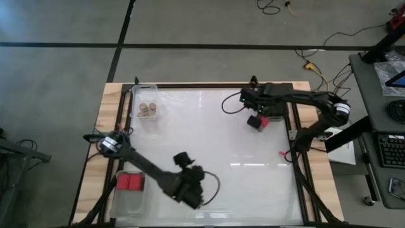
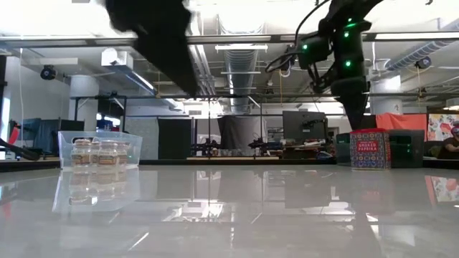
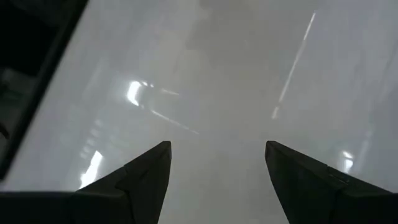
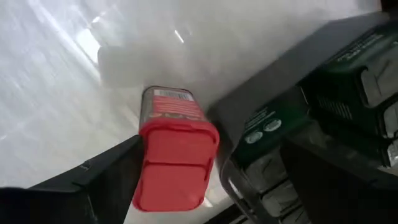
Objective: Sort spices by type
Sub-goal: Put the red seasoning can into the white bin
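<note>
Clear tray [image 1: 145, 95], far left corner of the table [image 1: 209, 145]: round tan-topped jars [image 1: 147, 111] are held upright inside it, grouped close together; in the low view the same jars [image 2: 99, 153] are seen standing behind the tray wall [image 2: 133, 147].

Second clear tray [image 1: 126, 199], near left edge: two red square-topped containers [image 1: 131, 183] are held side by side, touching.

Black boxy containers [image 1: 276, 109], far right corner: a block of them is seen just beside the red tin; whether a tray holds them cannot be told. In the right wrist view they [image 4: 323, 112] are shown packed close, green labels facing out.

Red tin [image 1: 255, 121], far right area of the table: it is stood upright, long axis vertical, red square lid [image 4: 177, 165] uppermost, label [image 2: 369, 149] turned toward the low camera.

Right gripper [image 1: 254, 114]: positioned directly above the tin, fingers spread wide on either side of the lid, no contact seen.

Left gripper [image 1: 190, 190]: held over bare table near the front edge, fingers [image 3: 140, 177] set well apart, nothing between them.
</note>
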Robot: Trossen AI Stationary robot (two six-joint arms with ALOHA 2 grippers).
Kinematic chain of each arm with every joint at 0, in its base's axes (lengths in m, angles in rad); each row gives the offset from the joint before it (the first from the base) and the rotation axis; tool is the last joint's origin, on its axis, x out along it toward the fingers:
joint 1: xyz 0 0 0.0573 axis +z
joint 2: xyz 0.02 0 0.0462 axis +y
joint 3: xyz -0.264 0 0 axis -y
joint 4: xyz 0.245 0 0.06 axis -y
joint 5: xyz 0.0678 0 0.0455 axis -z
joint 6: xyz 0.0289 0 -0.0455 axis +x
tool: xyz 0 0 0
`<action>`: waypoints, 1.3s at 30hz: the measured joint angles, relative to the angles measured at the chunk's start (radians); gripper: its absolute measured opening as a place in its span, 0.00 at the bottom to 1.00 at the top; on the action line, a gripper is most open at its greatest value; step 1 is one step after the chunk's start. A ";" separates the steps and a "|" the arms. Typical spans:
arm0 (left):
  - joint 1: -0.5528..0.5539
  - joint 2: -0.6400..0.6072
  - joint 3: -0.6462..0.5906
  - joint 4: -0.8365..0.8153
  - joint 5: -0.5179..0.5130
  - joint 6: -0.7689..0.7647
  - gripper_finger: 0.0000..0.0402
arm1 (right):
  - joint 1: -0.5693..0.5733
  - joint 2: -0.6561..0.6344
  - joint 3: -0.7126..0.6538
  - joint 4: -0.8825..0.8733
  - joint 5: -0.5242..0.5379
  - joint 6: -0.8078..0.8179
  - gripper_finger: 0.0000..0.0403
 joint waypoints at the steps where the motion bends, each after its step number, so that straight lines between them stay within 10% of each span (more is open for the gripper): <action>1: 0.016 0.008 0.000 0.027 -0.009 0.041 0.61 | 0.001 0.010 0.006 -0.001 -0.010 -0.001 0.90; 39: 0.069 0.043 0.000 0.072 -0.009 0.242 0.61 | 0.123 0.039 -0.110 0.037 -0.195 -0.061 0.90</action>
